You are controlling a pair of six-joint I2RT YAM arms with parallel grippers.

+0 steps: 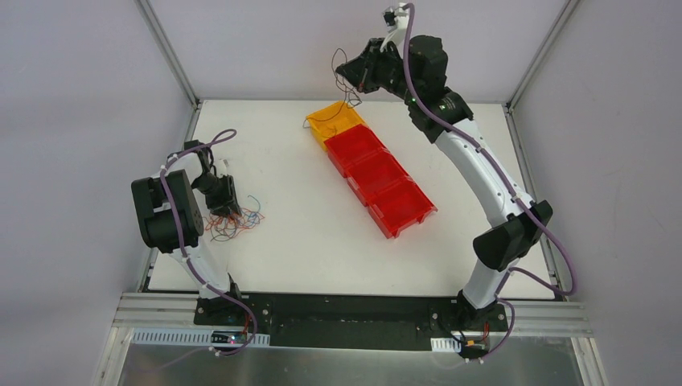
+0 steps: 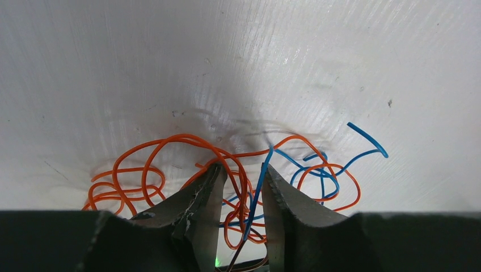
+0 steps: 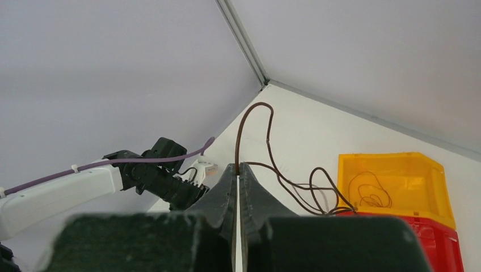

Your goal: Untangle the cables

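Note:
A tangle of orange and blue cables (image 1: 235, 219) lies at the table's left side, and shows close up in the left wrist view (image 2: 227, 175). My left gripper (image 1: 223, 207) (image 2: 243, 169) is down on the tangle, jaws open, with a blue strand (image 2: 260, 187) and orange strands running between them. My right gripper (image 1: 359, 76) (image 3: 239, 166) is raised above the far end of the bins, shut on a dark brown cable (image 3: 266, 141). That cable (image 1: 344, 88) loops up and hangs down toward the yellow bin (image 1: 336, 121).
A yellow bin (image 3: 397, 181) holding a thin dark wire coil (image 3: 368, 190) heads a diagonal row of red bins (image 1: 382, 181). A metal frame edges the white table (image 1: 306, 233). White walls close in behind and on both sides.

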